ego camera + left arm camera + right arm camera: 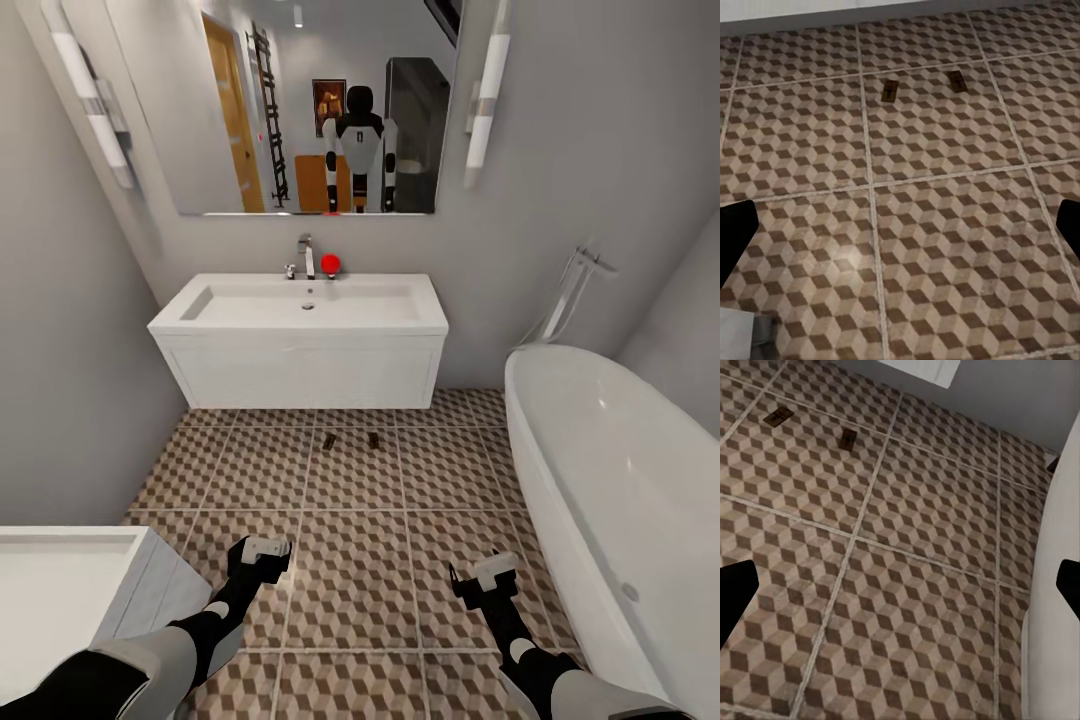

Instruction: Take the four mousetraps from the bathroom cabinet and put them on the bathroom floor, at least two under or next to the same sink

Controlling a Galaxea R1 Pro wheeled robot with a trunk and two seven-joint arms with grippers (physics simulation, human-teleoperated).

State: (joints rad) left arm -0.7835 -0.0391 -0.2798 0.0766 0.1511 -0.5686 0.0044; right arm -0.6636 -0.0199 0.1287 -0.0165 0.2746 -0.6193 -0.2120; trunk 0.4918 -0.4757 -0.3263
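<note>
Two mousetraps point(329, 440) point(373, 439) lie side by side on the cube-patterned bathroom floor point(350, 560), just in front of the white wall-hung sink point(300, 345). The left wrist view shows both traps point(889, 90) point(957, 81) on the tiles, as does the right wrist view point(778, 415) point(848, 439). My left gripper point(262, 555) hangs low over the floor, open and empty, its dark fingers point(731, 232) wide apart. My right gripper point(485, 580) is open and empty too, near the bathtub. The other mousetraps and the cabinet are out of direct view.
A rounded white bathtub point(620, 480) runs along the right, close to my right arm. A small white drawer unit point(60, 590) stands at the lower left beside my left arm. A mirror point(310, 100) above the sink reflects the robot. A red object point(330, 263) sits by the tap.
</note>
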